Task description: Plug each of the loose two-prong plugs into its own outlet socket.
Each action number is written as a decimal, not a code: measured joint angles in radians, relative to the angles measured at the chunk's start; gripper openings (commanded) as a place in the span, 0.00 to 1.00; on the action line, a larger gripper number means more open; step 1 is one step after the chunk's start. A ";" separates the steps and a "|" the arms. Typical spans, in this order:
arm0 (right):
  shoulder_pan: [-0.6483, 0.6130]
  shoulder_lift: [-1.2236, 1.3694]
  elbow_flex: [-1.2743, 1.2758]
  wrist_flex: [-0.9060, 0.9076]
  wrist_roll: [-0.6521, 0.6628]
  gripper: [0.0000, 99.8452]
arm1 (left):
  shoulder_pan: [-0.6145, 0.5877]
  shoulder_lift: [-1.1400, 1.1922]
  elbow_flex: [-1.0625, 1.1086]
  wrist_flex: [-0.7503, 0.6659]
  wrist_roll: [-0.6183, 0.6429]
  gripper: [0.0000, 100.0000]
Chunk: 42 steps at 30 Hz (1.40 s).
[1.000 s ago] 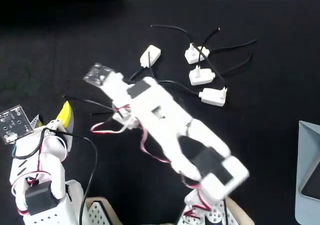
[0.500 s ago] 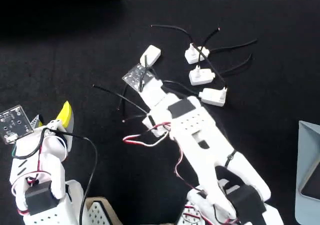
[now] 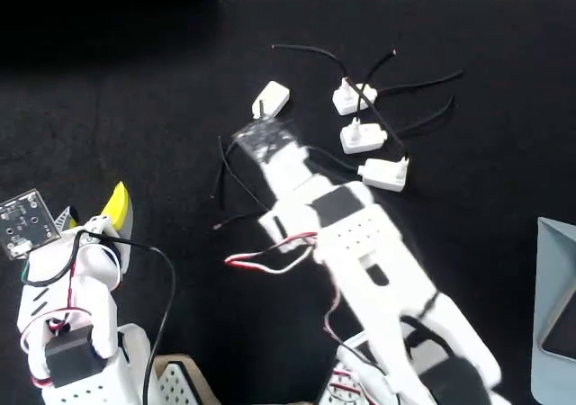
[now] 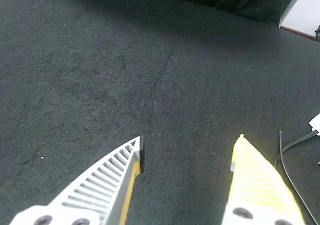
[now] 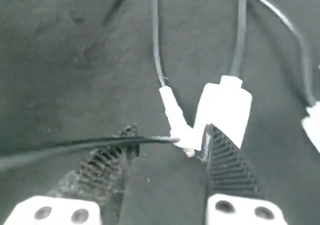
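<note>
At the right tool point(image 5: 170, 131), fingers apart, one finger half-covers a white block point(image 5: 225, 105); left tool point(image 4: 190, 139) gapes.

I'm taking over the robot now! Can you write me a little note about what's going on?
Left gripper: jaws open, holding nothing, over bare black cloth.
Right gripper: jaws open, low over a small white plug on a black cord, which lies loose beside a white rectangular socket block.
Three more white plug-and-socket pieces lie to the right of that block; I cannot tell if any are joined.
Done: nothing I can confirm.
Left: grip the loose plug and push it into a socket.
</note>
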 measured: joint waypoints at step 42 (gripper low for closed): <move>0.516 -0.442 -0.284 0.325 0.084 0.19 | 0.000 0.000 0.000 0.000 0.000 0.29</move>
